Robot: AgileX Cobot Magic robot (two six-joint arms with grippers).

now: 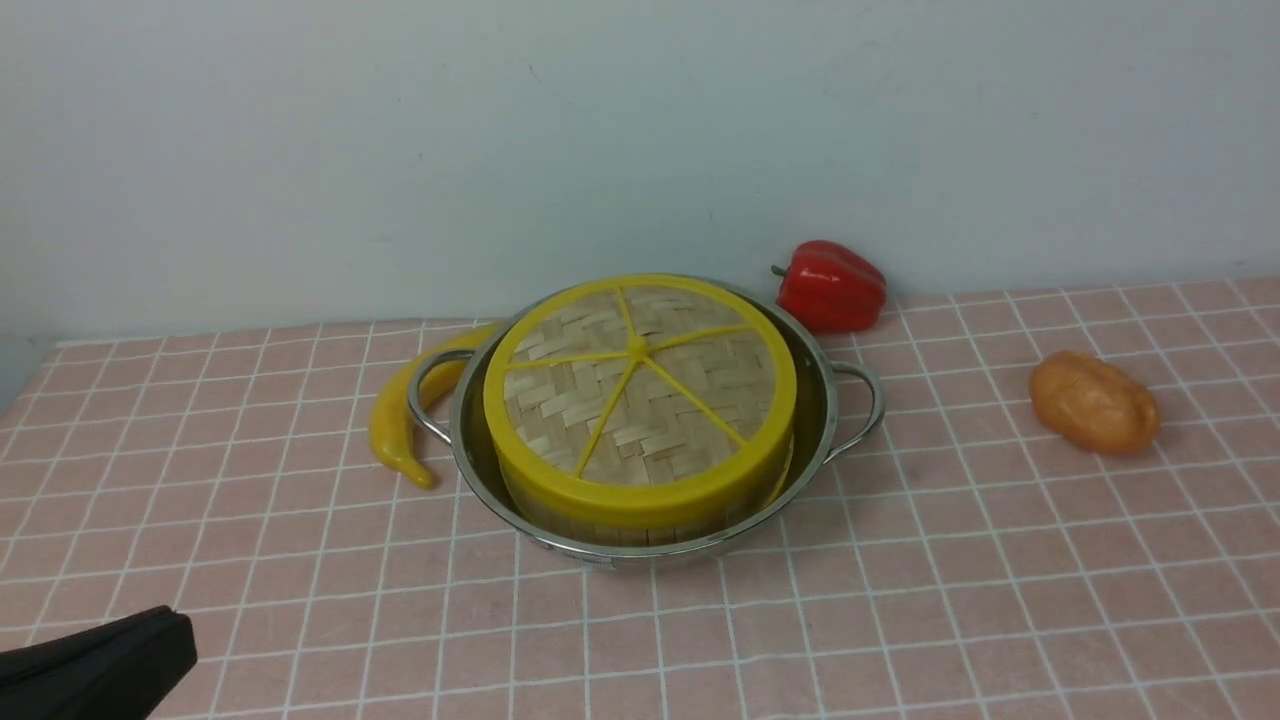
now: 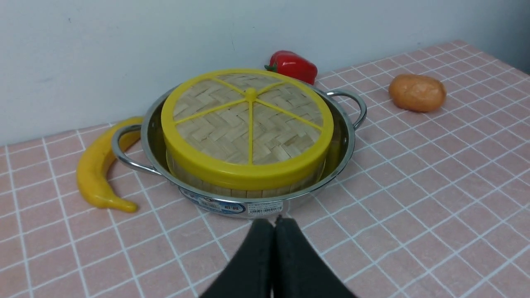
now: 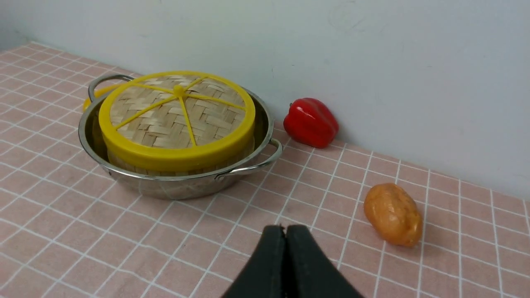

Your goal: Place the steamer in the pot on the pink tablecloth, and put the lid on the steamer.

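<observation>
Where the pink tablecloth (image 1: pixel 900 600) covers the counter: left gripper (image 2: pixel 274 221) pressed closed, empty, near the pot (image 1: pixel 825 420); yellow banana (image 1: pixel 395 420) touching its left handle; steamer (image 1: pixel 640 520) seated inside, lid (image 1: pixel 640 395) on top; red pepper (image 1: pixel 830 285) just behind the pot; potato (image 1: pixel 1095 402) far right; right gripper (image 3: pixel 285 228) closed, empty

Count on the pink white-gridded tablecloth (image 1: pixel 900 560): 1 shiny stainless-steel pot (image 1: pixel 815 400), 1 pale bamboo steamer basket (image 1: pixel 640 522), 1 flat woven bamboo lid with yellow rim (image 1: pixel 640 385). Produce: 1 yellow banana (image 1: pixel 395 425), 1 red bell pepper (image 1: pixel 830 285), 1 brown-orange potato (image 1: pixel 1095 402). Black grippers closed: 2, left gripper (image 2: pixel 274 221) and right gripper (image 3: pixel 285 229).
</observation>
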